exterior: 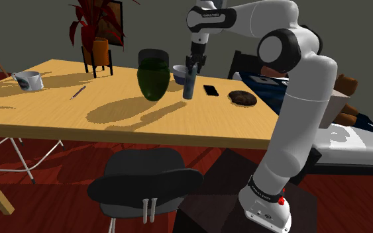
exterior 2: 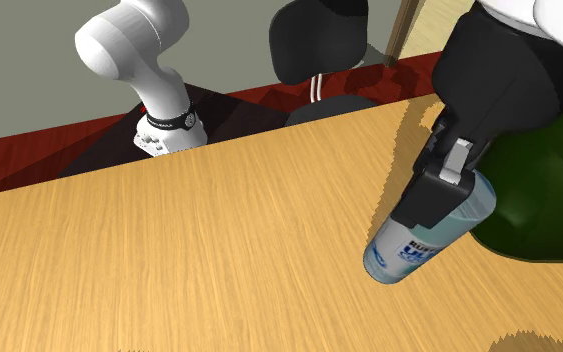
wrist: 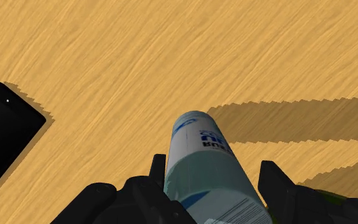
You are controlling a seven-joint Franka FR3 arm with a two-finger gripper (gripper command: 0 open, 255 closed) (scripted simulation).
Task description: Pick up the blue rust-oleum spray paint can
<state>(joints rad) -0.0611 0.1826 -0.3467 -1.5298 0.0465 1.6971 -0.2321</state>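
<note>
The step in hand, as I judge it, is the lift itself, and it calls for a slow, straight rise with a firm grip. Taking the shoulder view from its left, the dark green vase (exterior: 154, 76) stands near the can on that side, and a bowl (exterior: 179, 70) sits just behind it. Next is the spray can (exterior: 189, 86) itself, upright near the middle of the wooden surface (exterior: 178, 122), with the gripper (exterior: 192, 69) down over its upper part. To the right of the can a black phone (exterior: 211, 90) lies flat close by, and a dark round thing (exterior: 242, 98) lies farther along. With neighbours so near on both sides, going straight up before any sideways travel should avoid knocking the vase or the bowl. The can is smooth, round and tall and is held high on its body, so it may swing or slip if the wrist jerks or tilts. I cannot tell whether its base has cleared the surface. The jaws are closed down to about the can's width and have it between them. In the wrist view one finger (wrist: 157, 170) lies against the pale blue and white body, and the other finger (wrist: 274, 184) sits at the opposite side, seemingly touching, though that contact is hard to make out. In the second exterior view a finger lies flat along the can's side, above the blue lettering. The jaws touch nothing else.
</note>
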